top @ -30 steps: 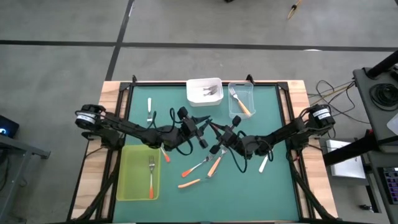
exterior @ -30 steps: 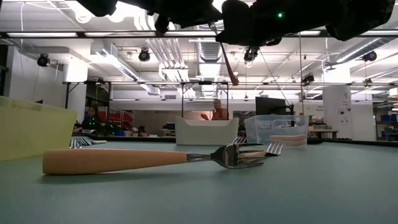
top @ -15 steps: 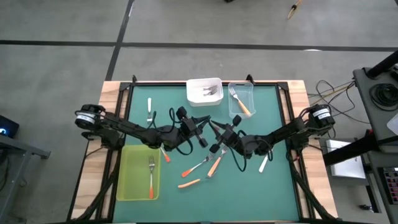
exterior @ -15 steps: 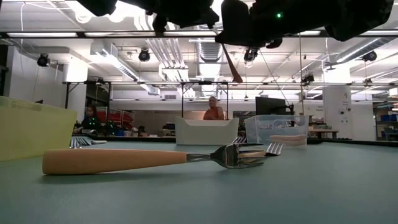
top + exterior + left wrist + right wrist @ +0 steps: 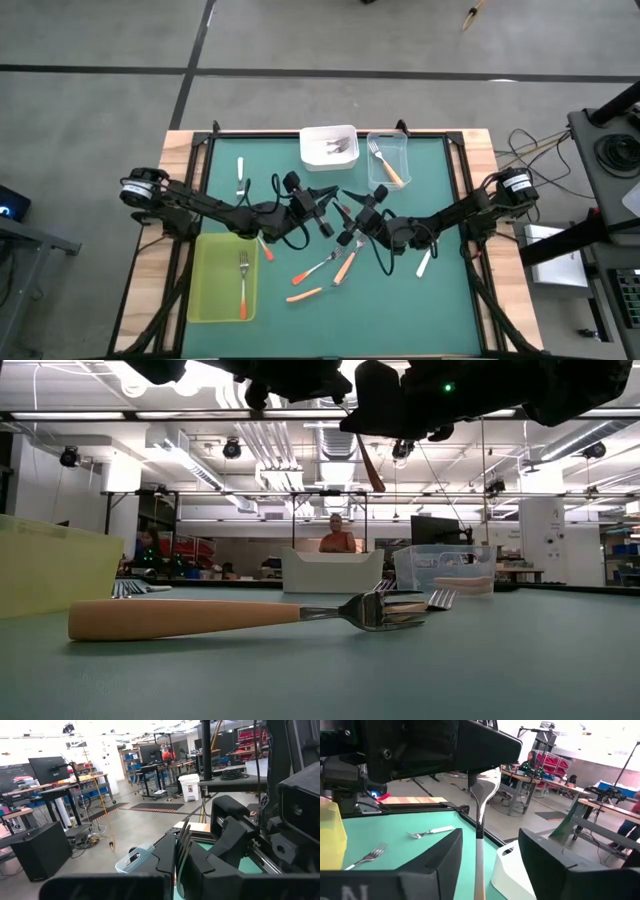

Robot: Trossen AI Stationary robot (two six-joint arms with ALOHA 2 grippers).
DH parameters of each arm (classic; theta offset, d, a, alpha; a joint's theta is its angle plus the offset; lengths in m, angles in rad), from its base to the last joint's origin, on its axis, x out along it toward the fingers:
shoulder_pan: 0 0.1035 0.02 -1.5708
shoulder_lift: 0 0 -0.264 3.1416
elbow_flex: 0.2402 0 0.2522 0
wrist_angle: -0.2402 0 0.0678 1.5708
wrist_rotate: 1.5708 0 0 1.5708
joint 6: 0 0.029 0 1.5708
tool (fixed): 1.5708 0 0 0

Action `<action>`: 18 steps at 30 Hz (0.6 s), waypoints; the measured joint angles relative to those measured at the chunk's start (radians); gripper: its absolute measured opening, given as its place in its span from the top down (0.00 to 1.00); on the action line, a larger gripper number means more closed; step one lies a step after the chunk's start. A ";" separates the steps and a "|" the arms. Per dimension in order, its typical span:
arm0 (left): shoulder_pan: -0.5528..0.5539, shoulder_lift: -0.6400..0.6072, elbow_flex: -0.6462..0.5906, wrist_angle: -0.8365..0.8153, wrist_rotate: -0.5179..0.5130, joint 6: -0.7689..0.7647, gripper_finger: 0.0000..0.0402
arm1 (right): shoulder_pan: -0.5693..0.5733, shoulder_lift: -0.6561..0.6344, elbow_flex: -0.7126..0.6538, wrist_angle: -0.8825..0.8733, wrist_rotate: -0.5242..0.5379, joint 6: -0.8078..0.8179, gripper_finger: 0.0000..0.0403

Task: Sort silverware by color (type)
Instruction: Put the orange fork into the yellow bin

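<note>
Midair, fork btwn tools, left tool gripping

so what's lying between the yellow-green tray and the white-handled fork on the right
high view: a red-orange fork, a light orange fork and a second orange fork, loose.

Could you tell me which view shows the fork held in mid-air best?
The right wrist view: the fork stands nearly full length, tines clamped in the left pincer, inside the open right pincer. The high view gives a sliver, the low view only its handle, the left wrist view its tines.
</note>
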State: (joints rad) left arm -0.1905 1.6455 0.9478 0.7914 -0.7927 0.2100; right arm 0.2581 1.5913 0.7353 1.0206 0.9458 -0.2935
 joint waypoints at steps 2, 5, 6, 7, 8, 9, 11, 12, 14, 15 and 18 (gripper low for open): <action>-0.003 -0.009 0.000 -0.001 -0.005 0.013 1.00 | 0.001 0.000 0.000 0.002 0.000 -0.011 0.52; -0.013 -0.036 0.000 -0.009 -0.030 0.043 1.00 | 0.004 0.000 0.000 0.003 -0.008 -0.013 0.50; -0.014 -0.052 0.000 -0.027 -0.035 0.047 1.00 | 0.005 0.000 0.000 0.009 -0.010 -0.012 0.50; -0.014 -0.068 0.000 -0.049 -0.036 0.047 1.00 | 0.008 0.000 0.000 0.010 -0.011 -0.012 0.50; -0.016 -0.083 0.000 -0.068 -0.036 0.045 1.00 | 0.008 0.000 0.002 0.010 -0.010 -0.013 0.50; -0.016 -0.100 0.000 -0.096 -0.036 0.044 1.00 | 0.010 0.000 0.006 0.010 -0.011 -0.012 0.50; -0.020 -0.134 0.000 -0.158 -0.038 0.044 1.00 | 0.012 0.000 0.016 0.010 -0.011 -0.011 0.50; -0.023 -0.156 0.000 -0.199 -0.040 0.044 1.00 | 0.015 0.000 0.021 0.010 -0.010 -0.012 0.50; -0.036 -0.208 0.000 -0.298 -0.058 0.044 1.00 | 0.025 0.000 0.030 0.010 -0.002 -0.020 0.50; -0.045 -0.240 0.003 -0.361 -0.059 0.042 1.00 | 0.033 -0.003 0.032 0.009 -0.002 -0.030 0.50; -0.082 -0.334 0.057 -0.636 -0.077 -0.043 1.00 | 0.054 -0.012 0.038 0.010 -0.003 -0.039 0.50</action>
State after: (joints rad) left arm -0.2730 1.3116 1.0043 0.1553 -0.8696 0.1674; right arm 0.3123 1.5795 0.7733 1.0306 0.9423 -0.3325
